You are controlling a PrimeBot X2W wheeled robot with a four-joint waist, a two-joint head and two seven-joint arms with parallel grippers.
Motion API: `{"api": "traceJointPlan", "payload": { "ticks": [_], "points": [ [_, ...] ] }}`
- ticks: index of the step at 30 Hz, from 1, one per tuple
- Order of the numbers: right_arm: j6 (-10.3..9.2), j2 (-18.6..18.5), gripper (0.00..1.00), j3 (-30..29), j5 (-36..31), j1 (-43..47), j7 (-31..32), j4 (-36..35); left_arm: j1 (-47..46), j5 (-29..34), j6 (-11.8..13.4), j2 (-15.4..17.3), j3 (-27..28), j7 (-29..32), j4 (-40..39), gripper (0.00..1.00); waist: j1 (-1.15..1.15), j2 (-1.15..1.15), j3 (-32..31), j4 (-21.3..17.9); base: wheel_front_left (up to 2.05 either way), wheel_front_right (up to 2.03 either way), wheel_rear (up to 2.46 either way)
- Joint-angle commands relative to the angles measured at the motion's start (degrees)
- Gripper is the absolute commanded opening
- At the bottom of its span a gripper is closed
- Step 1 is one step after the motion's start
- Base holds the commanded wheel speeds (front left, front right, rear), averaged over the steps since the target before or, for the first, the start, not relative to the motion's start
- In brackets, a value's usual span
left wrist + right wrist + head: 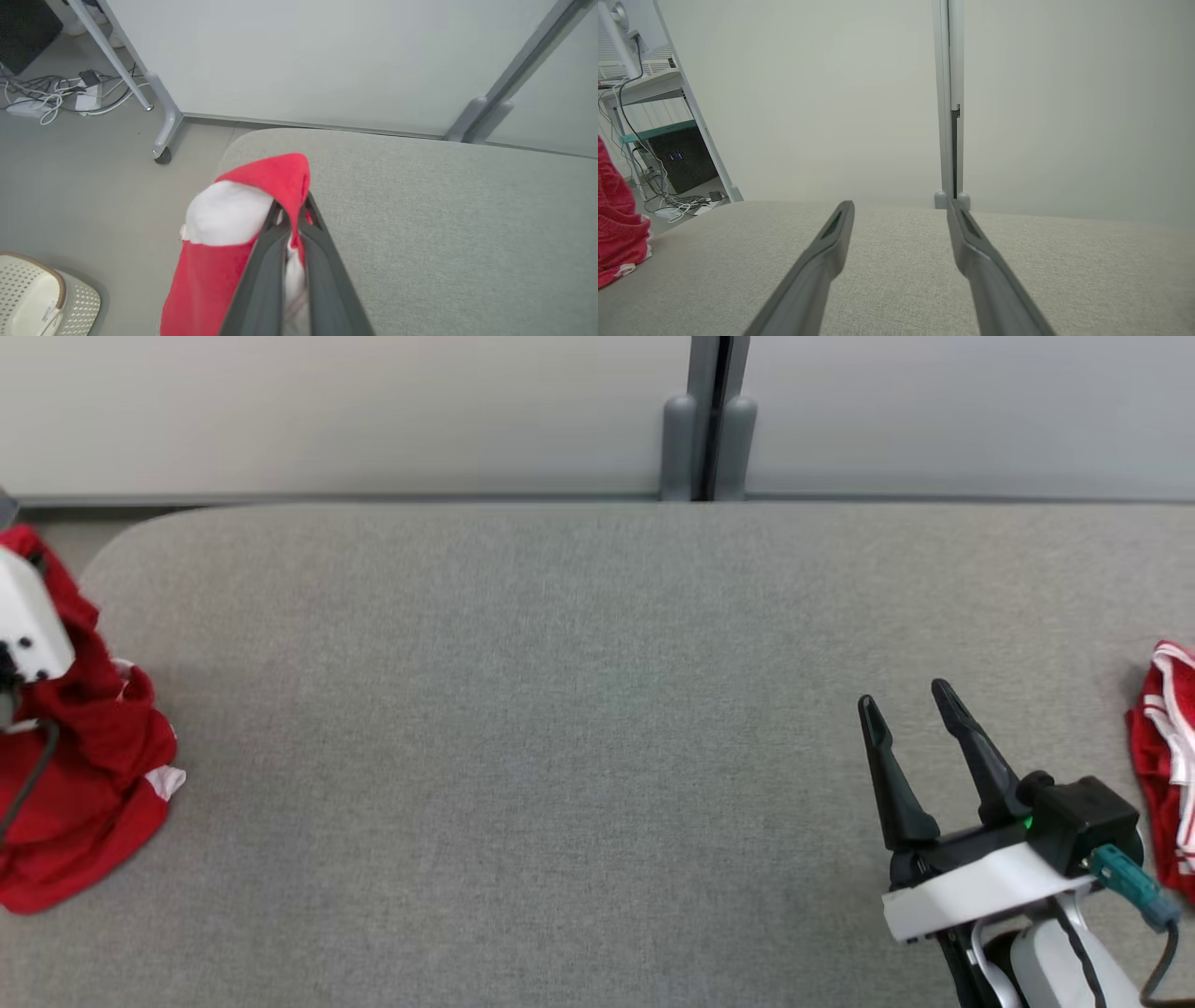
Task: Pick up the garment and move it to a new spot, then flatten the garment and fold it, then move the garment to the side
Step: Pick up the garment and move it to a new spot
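Note:
The garment [93, 775] is a red cloth with white patches, bunched at the far left edge of the grey padded table [560, 709]. My left gripper [289, 205] is shut on a fold of the garment [210, 275], which hangs down over the table's corner. In the head view my left arm's white wrist housing [28, 625] sits above the cloth and hides the fingers. My right gripper [901, 698] stands open low at the right, nothing between its fingers [831, 252]. The garment [616, 228] also appears at the left edge of the right wrist view.
A second red cloth with white stripes [1167, 756] lies at the table's right edge. A pale partition wall with a grey post [707, 420] runs behind the table. Off the left corner are floor cables [56, 93], a caster leg [161, 154] and a perforated white bin [42, 298].

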Motion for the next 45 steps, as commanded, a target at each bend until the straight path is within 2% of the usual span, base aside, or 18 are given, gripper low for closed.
{"api": "traceJointPlan", "payload": {
  "ticks": [1, 4, 9, 13, 14, 17, 23, 29, 33, 37, 38, 39, 40, 45],
  "points": [
    [0.01, 0.3, 1.00, -0.6, 0.2, 1.6, -0.3, 0.4, -1.1, -0.5, -0.3, -0.5, -2.0, -0.1, -2.8, 0.00, 0.00, 0.00, -3.2, -1.3, 0.00, 0.00, 0.00],
    [0.01, 0.8, 1.00, -0.6, 0.4, 2.9, -0.3, 0.7, -0.9, -0.9, -0.2, -0.1, -6.1, -0.5, -8.7, 0.00, 0.00, 0.00, -5.9, -2.9, 0.00, 0.00, 0.00],
    [0.01, 1.2, 1.00, -1.4, 0.4, 4.5, -0.3, 0.6, 1.4, -4.5, -0.2, -1.5, -11.0, 0.2, -19.7, 0.00, 0.00, 0.00, -8.9, -6.3, 0.00, 0.00, 0.00],
    [0.01, 1.0, 1.00, -2.4, 0.0, 5.0, -0.3, 0.1, 2.6, -8.7, -0.2, -4.2, -12.5, 1.4, -28.4, 0.00, 0.00, 0.00, -9.5, -9.0, 0.00, 0.00, 0.00],
    [0.01, 1.0, 1.00, -2.4, 0.0, 5.0, -0.3, 0.1, 2.6, -8.7, -0.2, -4.2, -12.5, 1.4, -28.4, 0.00, 0.00, 0.00, -9.5, -9.0, 0.00, 0.00, 0.00],
    [0.01, 0.6, 1.00, -3.9, -0.2, 5.3, -0.3, -0.2, 3.3, -12.3, 0.1, -8.1, -12.7, 1.7, -35.9, 0.00, 0.00, 0.00, -9.5, -11.2, 0.00, 0.00, 0.00],
    [0.01, -0.1, 1.00, -5.3, -0.4, 5.6, -0.3, -0.8, 6.4, -15.8, 1.8, -10.3, -12.1, 2.8, -41.8, 0.00, 0.00, 0.00, -8.4, -13.2, 0.00, 0.00, 0.00],
    [0.01, -0.2, 1.00, -4.6, -0.3, 5.5, -0.3, -0.8, 15.4, -16.8, 3.2, -9.1, -11.1, 0.9, -38.6, 0.00, 0.00, 0.00, -6.4, -14.0, 0.00, 0.00, 0.00],
    [0.01, -0.5, 1.00, -4.3, -0.1, 4.7, -0.3, -0.7, 20.9, -14.9, 3.2, -6.9, -11.2, -2.2, -31.1, 0.00, 0.00, 0.00, -5.1, -14.1, 0.00, 0.00, 0.00],
    [0.01, -0.7, 1.00, -3.8, -0.1, 3.9, -0.3, -0.4, 22.9, -11.2, 2.6, -5.7, -12.0, -9.0, -21.0, 0.00, 0.00, 0.00, -4.6, -13.9, 0.00, 0.00, 0.00],
    [0.01, -0.7, 1.00, -3.7, -0.1, 3.8, -0.3, -0.2, 23.0, -10.9, 2.2, -5.8, -12.0, -11.0, -18.5, 0.12, 0.00, 0.00, -4.6, -13.9, 0.00, 0.00, 0.00],
    [0.01, -0.8, 1.00, -3.5, -0.1, 3.8, -0.3, -0.1, 22.9, -10.4, 1.9, -6.0, -12.4, -12.8, -16.1, 0.48, 0.00, 0.00, -4.7, -13.7, 0.00, 0.00, 0.00],
    [0.01, -0.8, 1.00, -3.3, -0.1, 3.7, -0.3, 0.1, 22.4, -10.1, 1.6, -6.2, -12.6, -14.4, -13.8, 0.98, 0.00, 0.00, -4.9, -13.6, 0.00, 0.00, 0.00],
    [0.01, -1.1, 1.00, -2.6, 0.2, 4.0, -0.3, 0.9, 20.2, -10.4, 0.2, -8.2, -14.8, -20.3, -6.6, 1.00, 0.00, 0.00, -6.2, -12.4, 0.00, 0.00, 0.00]
  ]
}}
